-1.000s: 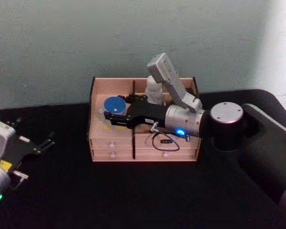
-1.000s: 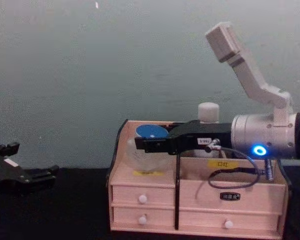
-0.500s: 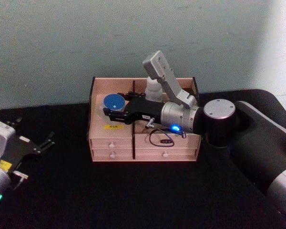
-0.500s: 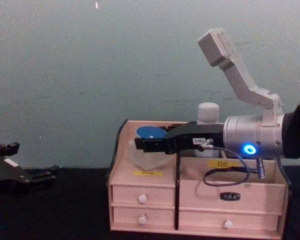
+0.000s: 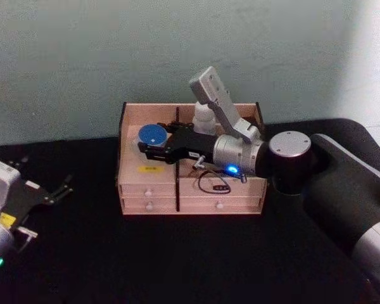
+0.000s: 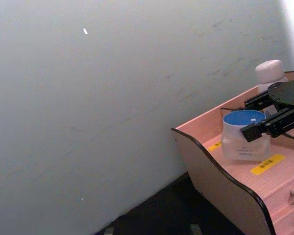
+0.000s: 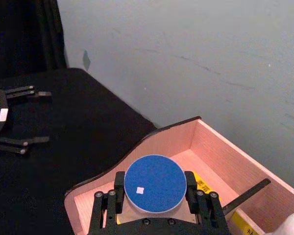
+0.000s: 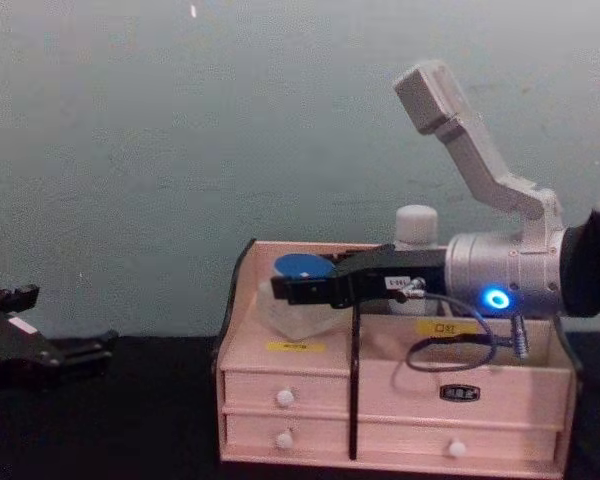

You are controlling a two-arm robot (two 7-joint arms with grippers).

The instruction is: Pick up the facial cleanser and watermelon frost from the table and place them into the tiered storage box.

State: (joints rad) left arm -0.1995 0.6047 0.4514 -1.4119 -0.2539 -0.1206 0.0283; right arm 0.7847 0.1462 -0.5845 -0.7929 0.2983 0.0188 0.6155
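Note:
The watermelon frost [image 7: 155, 183], a clear jar with a blue lid, hangs slightly tilted in the left top compartment of the tiered storage box [image 5: 228, 202]. My right gripper [image 5: 151, 142] reaches over the box from the right and is shut on the jar, one finger on each side of the lid. From the side, the jar [image 8: 298, 300] is just above the compartment floor. The facial cleanser [image 8: 416, 225], a white bottle, stands upright in the right rear compartment [image 5: 202, 117]. My left gripper [image 5: 47, 170] rests open low at the left, far from the box.
The box [image 8: 500, 400] stands against the pale wall on a black table. It has white-knobbed drawers and yellow labels. A black cable loops from my right wrist [image 8: 450, 345] in front of the right compartment. Bare black table lies between the left gripper [image 7: 50, 117] and the box.
My right arm has slid slightly further left over the box, keeping the jar in the left compartment. The left arm has not moved.

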